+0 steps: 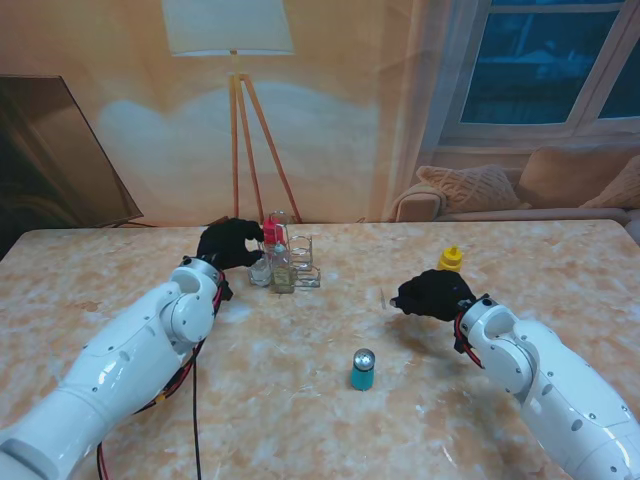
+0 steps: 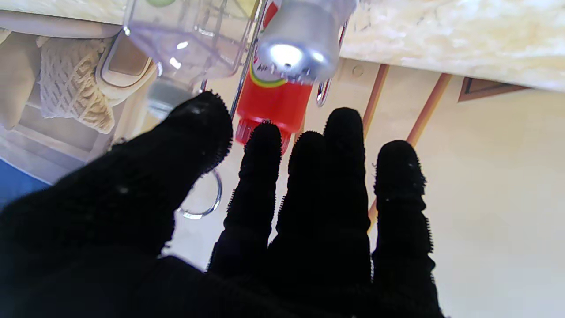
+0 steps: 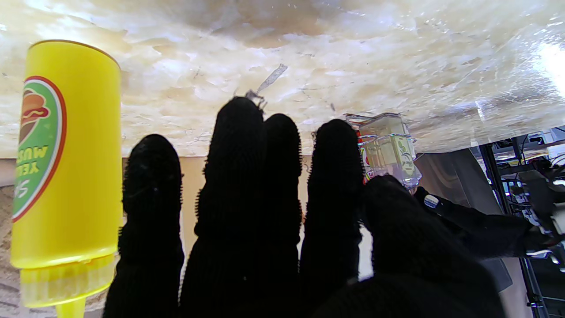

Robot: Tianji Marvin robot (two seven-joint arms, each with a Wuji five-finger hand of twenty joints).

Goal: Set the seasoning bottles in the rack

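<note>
The wire rack (image 1: 303, 262) stands at the far middle of the table with a red bottle (image 1: 270, 232) and a clear bottle of yellowish liquid (image 1: 283, 276) in it. My left hand (image 1: 228, 243) hovers just left of the rack, fingers spread, holding nothing. In its wrist view the red bottle (image 2: 273, 104) and a silver-capped bottle (image 2: 300, 44) lie just past the fingertips (image 2: 260, 141). A teal bottle with a silver cap (image 1: 362, 370) stands alone near me. My right hand (image 1: 432, 294) is open beside the yellow mustard bottle (image 1: 451, 260) (image 3: 66, 154), not gripping it.
A small clear silver-capped bottle (image 1: 260, 272) sits at the rack's left front corner. Beyond the table's far edge are a floor lamp (image 1: 238, 120) and a sofa (image 1: 520, 190). Bare marble table (image 1: 330, 430) lies between the teal bottle and my arms.
</note>
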